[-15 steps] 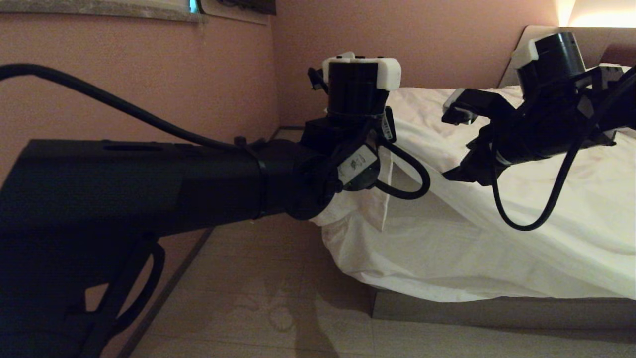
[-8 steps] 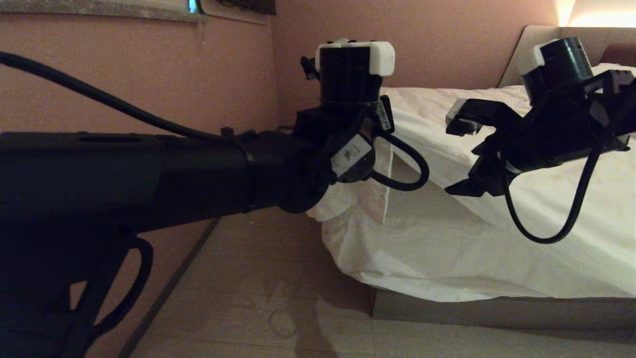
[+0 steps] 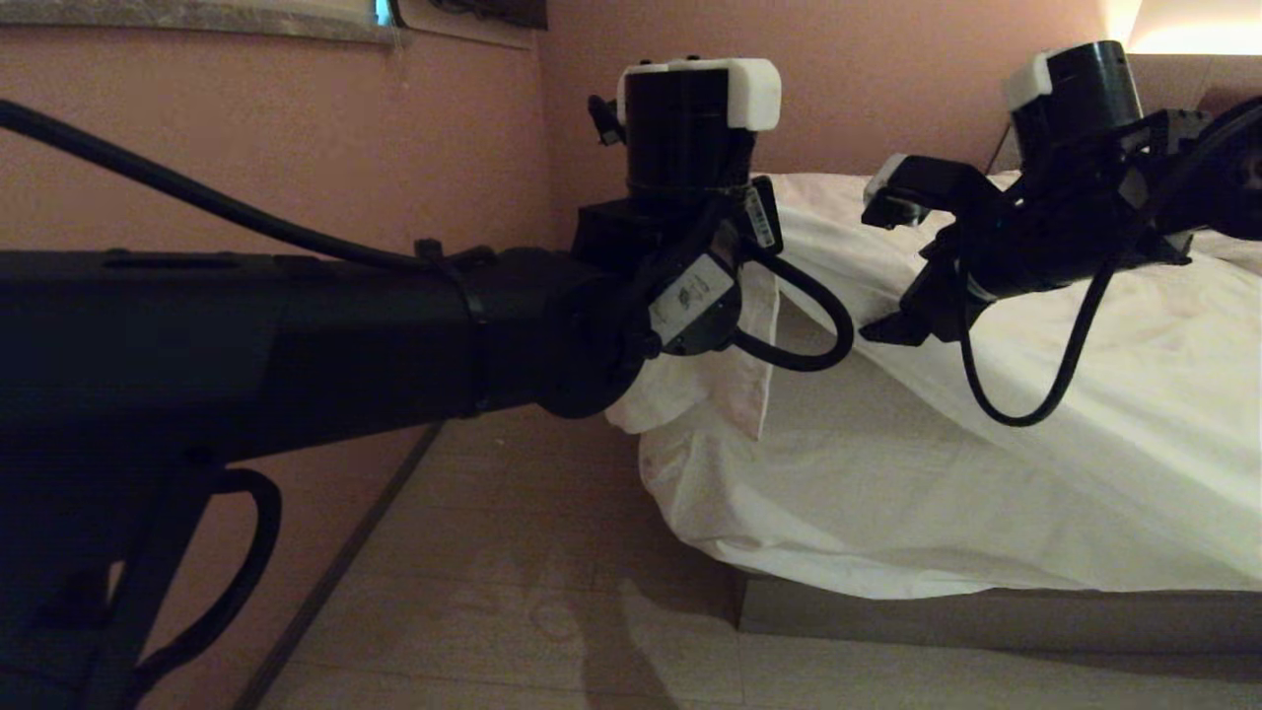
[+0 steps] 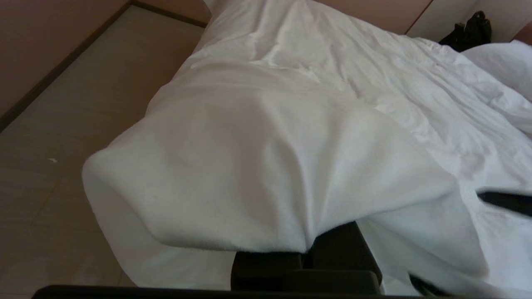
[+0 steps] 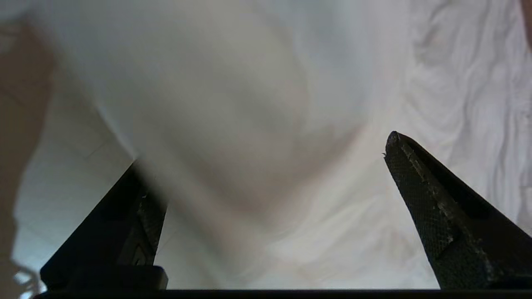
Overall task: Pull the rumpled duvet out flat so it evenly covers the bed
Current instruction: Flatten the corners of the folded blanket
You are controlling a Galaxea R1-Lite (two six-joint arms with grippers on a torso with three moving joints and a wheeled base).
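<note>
The white duvet (image 3: 986,473) lies wrinkled over the bed (image 3: 986,616) and hangs over its foot edge. My left gripper (image 4: 305,259) is shut on a fold of the duvet (image 4: 291,145) at the bed's near left corner, holding that corner bunched and slightly raised. In the head view the left wrist (image 3: 690,197) hides its fingers. My right gripper (image 3: 882,266) hovers just above the duvet further right, open, with nothing between its fingers. In the right wrist view the right gripper (image 5: 266,153) has its fingers spread wide over the duvet (image 5: 249,104).
A pink wall (image 3: 296,168) runs along the left, with a narrow strip of floor (image 3: 493,552) between it and the bed. The padded headboard (image 3: 1173,69) stands at the far end. A white pillow (image 4: 503,62) and a dark bag (image 4: 469,31) lie near it.
The left wrist has risen a little with the duvet corner in its grip. The right gripper has lifted slightly and shifted left above the duvet, its fingers a little wider.
</note>
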